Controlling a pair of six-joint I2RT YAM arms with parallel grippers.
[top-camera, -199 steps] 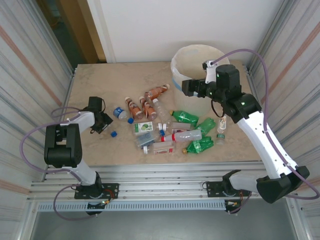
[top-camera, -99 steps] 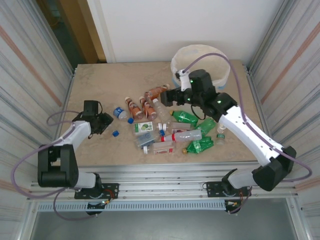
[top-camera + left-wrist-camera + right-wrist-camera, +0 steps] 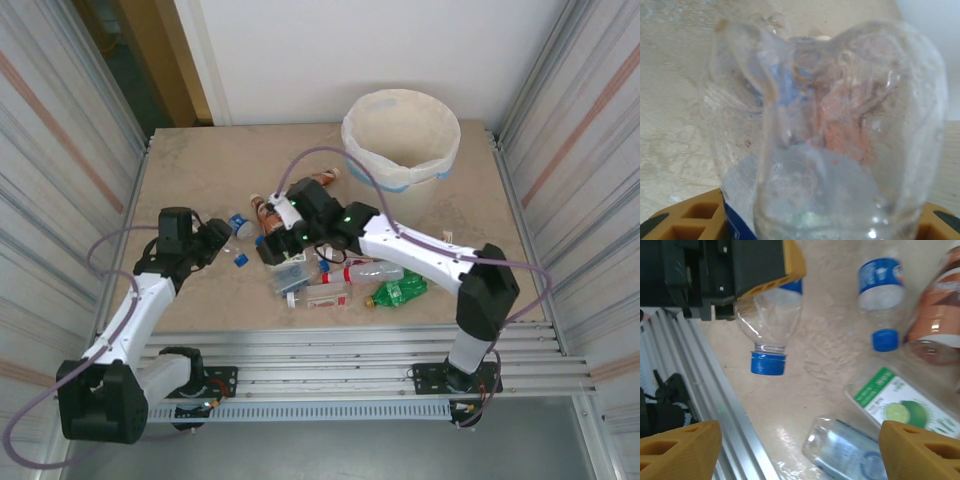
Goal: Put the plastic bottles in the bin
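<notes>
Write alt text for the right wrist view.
The left gripper, top left, grips a clear blue-capped bottle. On the table to its right lie a blue-labelled bottle, a lime-labelled container and a crushed clear bottle. The right gripper shows its orange fingertips apart in the bottom corners.

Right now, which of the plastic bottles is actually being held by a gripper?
The clear bottle with the blue cap, clamped in the left gripper with its cap end sticking out. The other bottles lie loose on the table.

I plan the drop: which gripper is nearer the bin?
Right. The right gripper hovers over the pile, left of the bin; the left gripper, gripping a bottle, is farther left.
</notes>
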